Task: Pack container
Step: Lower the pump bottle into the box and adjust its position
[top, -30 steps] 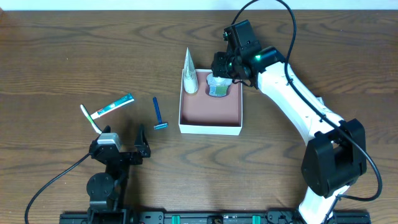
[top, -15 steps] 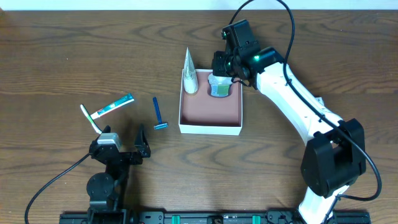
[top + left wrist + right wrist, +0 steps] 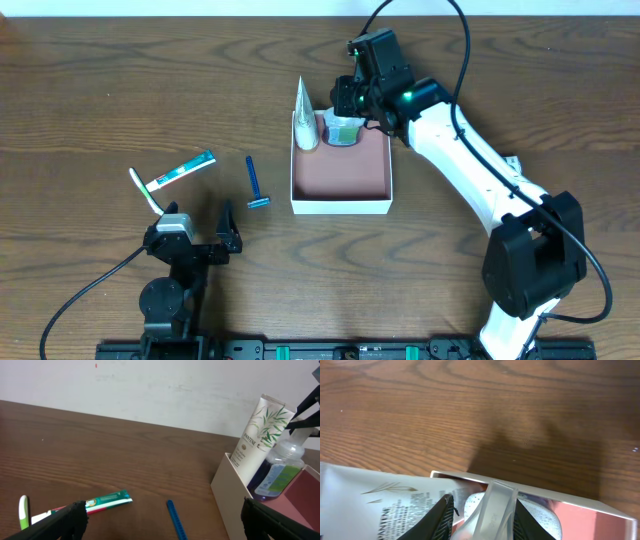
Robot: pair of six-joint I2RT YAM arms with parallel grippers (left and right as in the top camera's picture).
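Observation:
The container (image 3: 340,207), a shallow white box with a reddish-brown inside, sits mid-table. A white Pantene tube (image 3: 305,115) leans in its far-left corner. Right beside the tube stands a clear bottle (image 3: 343,131) with blue liquid and a green label. My right gripper (image 3: 350,108) is shut on the bottle's clear top (image 3: 495,510), one dark finger (image 3: 442,515) on either side, and the tube (image 3: 380,505) lies just to the left of them. My left gripper (image 3: 165,525) rests open near the front edge with nothing between its fingers.
Left of the container lie a blue razor (image 3: 255,183), a green toothpaste tube (image 3: 182,171) and a white-green toothbrush (image 3: 145,190). In the left wrist view the razor (image 3: 176,520) and the toothpaste (image 3: 107,501) lie ahead, with the container wall (image 3: 230,485) at right.
My right gripper closed on the bottle and shifted it toward the far-left corner, up against the tube. The left arm has not moved.

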